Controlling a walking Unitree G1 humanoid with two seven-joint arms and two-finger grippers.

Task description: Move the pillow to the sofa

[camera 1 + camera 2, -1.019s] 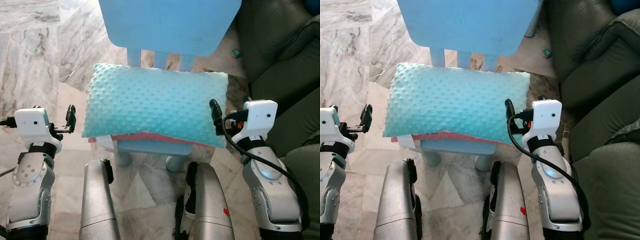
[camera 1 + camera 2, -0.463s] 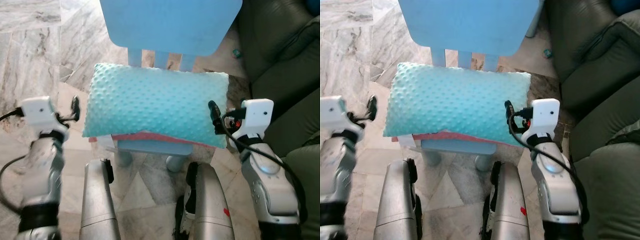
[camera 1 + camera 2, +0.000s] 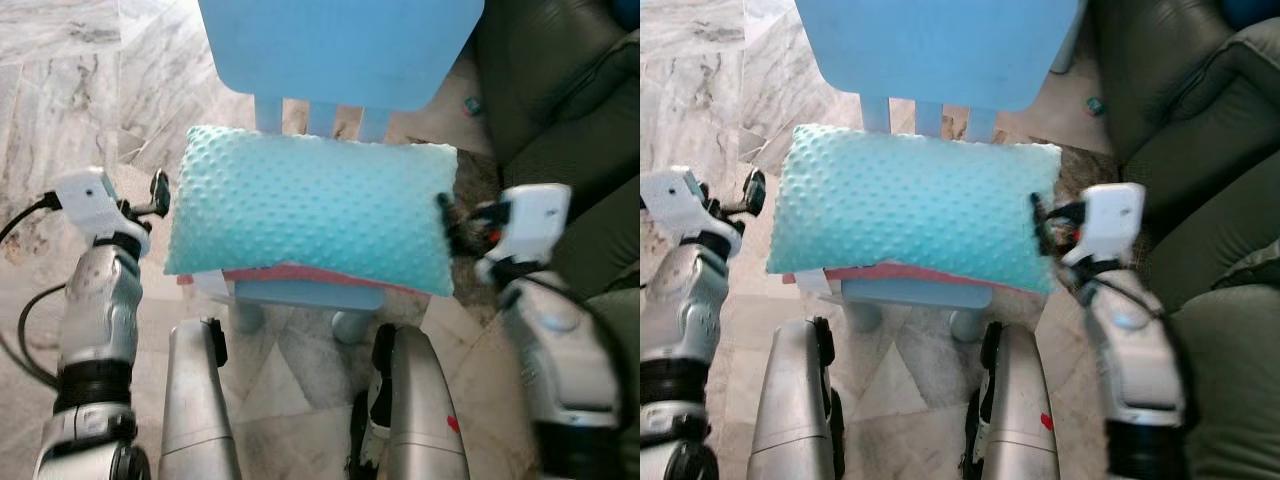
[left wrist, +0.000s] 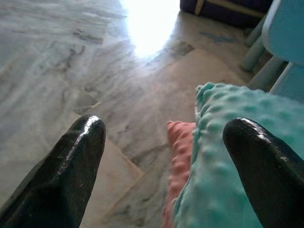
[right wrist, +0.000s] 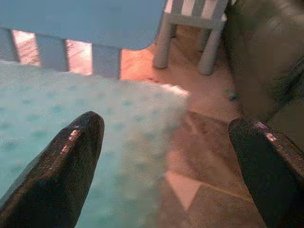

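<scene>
A teal dotted pillow (image 3: 310, 215) with a pink underside lies across the seat of a small blue chair (image 3: 340, 45). My left gripper (image 3: 158, 193) is open at the pillow's left end. In the left wrist view the pillow's corner (image 4: 228, 156) lies between the two fingers (image 4: 71, 166), nearer one of them. My right gripper (image 3: 447, 218) is open at the pillow's right end, blurred by motion. In the right wrist view the pillow (image 5: 128, 128) runs from one finger (image 5: 61, 161) to partway across the gap. The dark green sofa (image 3: 565, 110) stands to the right.
The floor (image 3: 70, 90) is grey marble tile. My two silver legs (image 3: 200, 410) stand just before the chair. A small green object (image 3: 471, 104) lies on the floor between chair and sofa. A second sofa cushion (image 3: 610, 340) is at my near right.
My left gripper has moved forward to the pillow's left edge. My right arm has swung a little outward to the right and now shows blurred. The pillow has not moved.
</scene>
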